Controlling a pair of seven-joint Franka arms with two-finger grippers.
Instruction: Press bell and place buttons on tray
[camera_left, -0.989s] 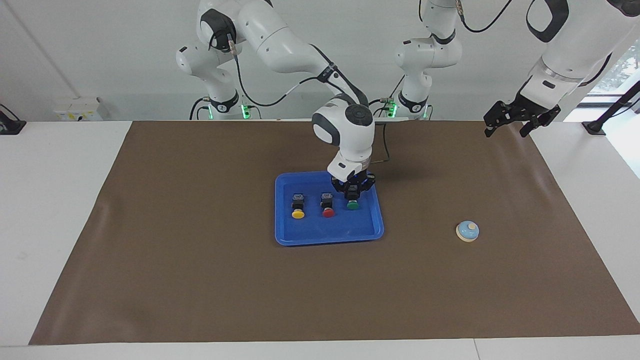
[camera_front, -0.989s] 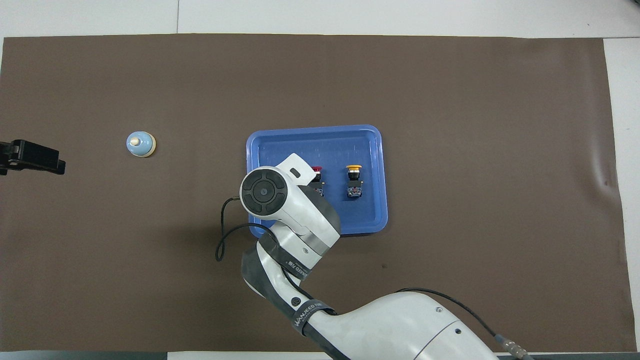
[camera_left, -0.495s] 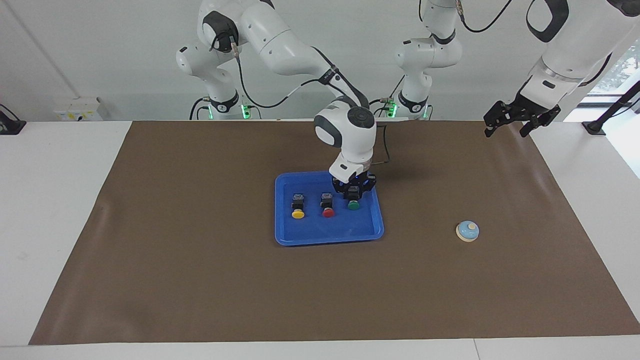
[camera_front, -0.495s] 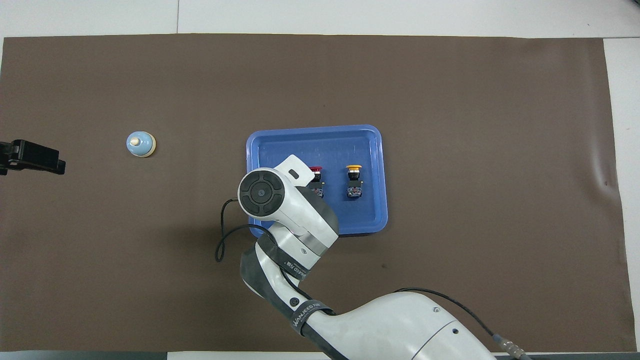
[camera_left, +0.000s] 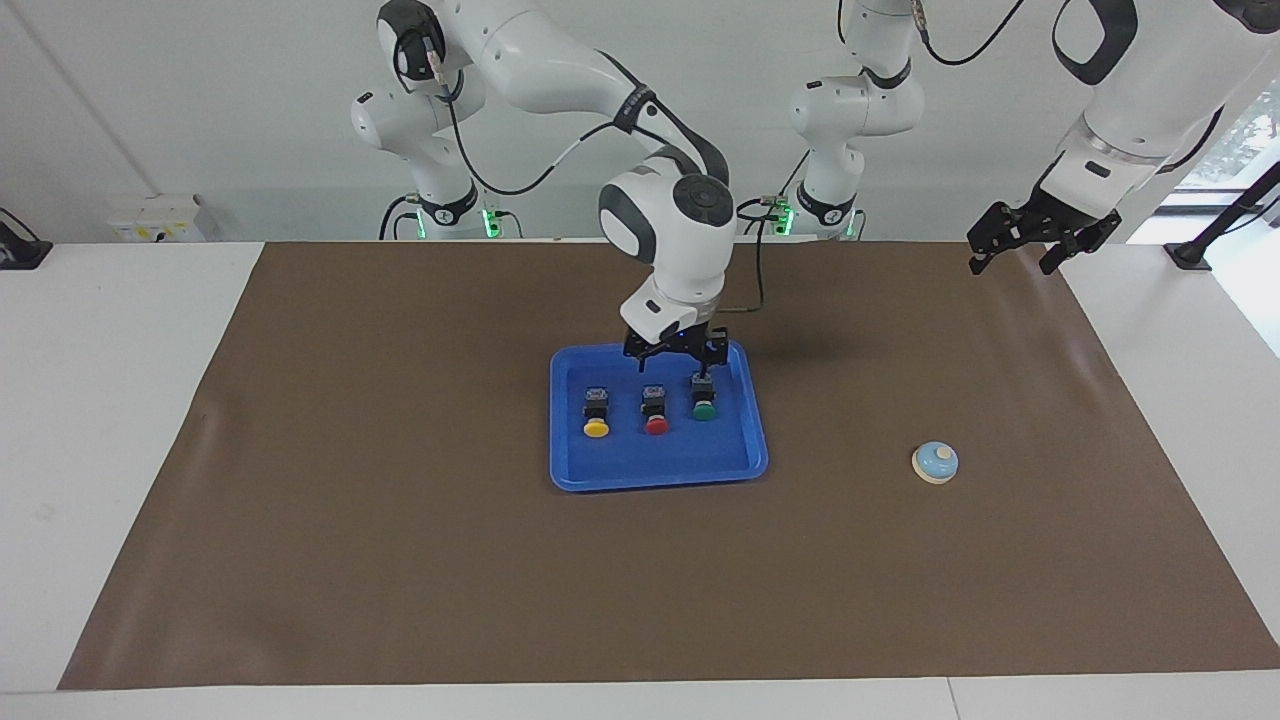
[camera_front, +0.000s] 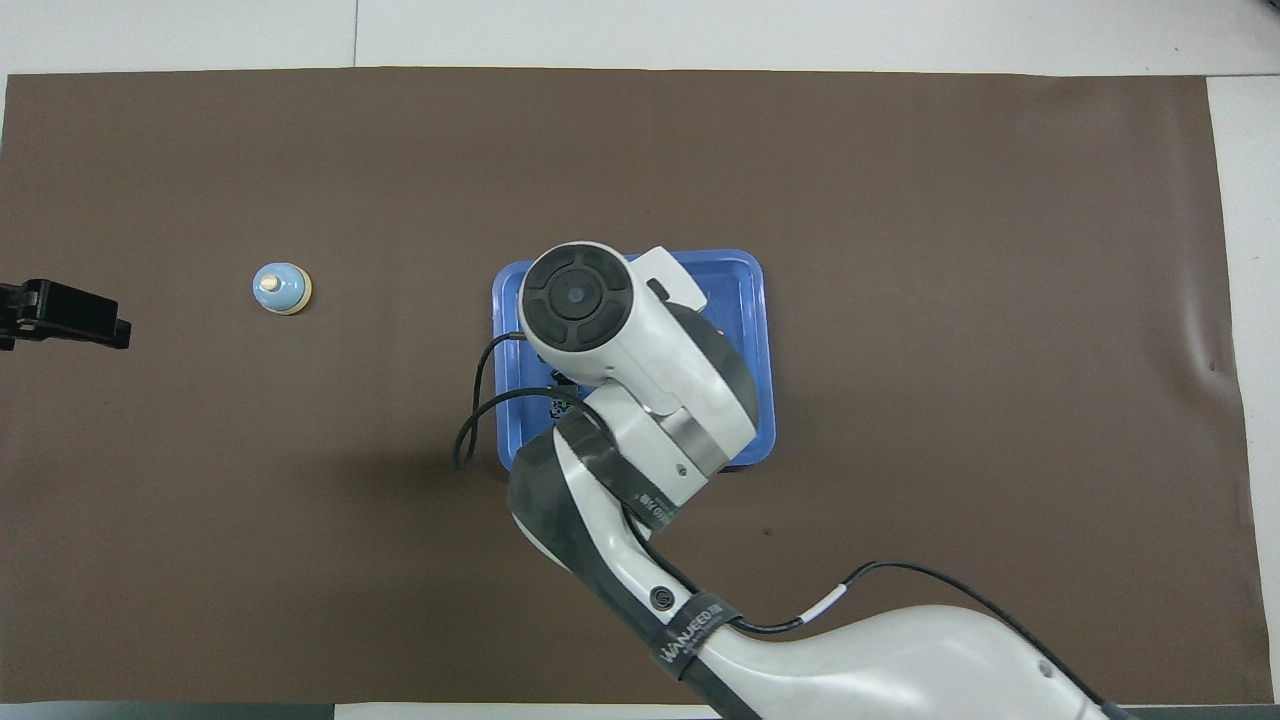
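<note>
Hovering spread wide and empty, right gripper (camera_left: 673, 352) sits well above the tray, between the red and green buttons.

Under my spread right gripper (camera_left: 672, 350), yellow, red and green buttons (camera_left: 655, 409) lay in the blue tray (camera_left: 650, 466); the bell (camera_left: 935, 462) sat well aside.

Lighting is bright and even from above. My arm casts a soft shadow on the brown mat (camera_left: 400, 560). Focus is sharp; no glare.
</note>
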